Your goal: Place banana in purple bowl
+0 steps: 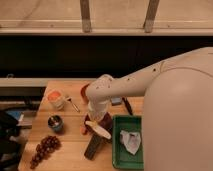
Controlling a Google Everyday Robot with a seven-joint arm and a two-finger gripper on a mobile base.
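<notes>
The black rectangular block is lying on the wooden counter at the near edge, tilted, just left of the green tray, which is holding a crumpled white cloth. Well left of the block, a dark red grape bunch is sitting on the counter. Just above the block, the banana is hanging level, pale yellow with darker tips, and the gripper is reaching down onto it from above; its jaws are easing open on the banana's middle. The purple bowl is showing as dark patches on both sides of the gripper, mostly hidden by the arm. Left of the banana, a small dark cup is standing. Farther back, a white container with an orange top is sitting near the counter's far left, and the orange-red bowl is peeking out beside the arm.
</notes>
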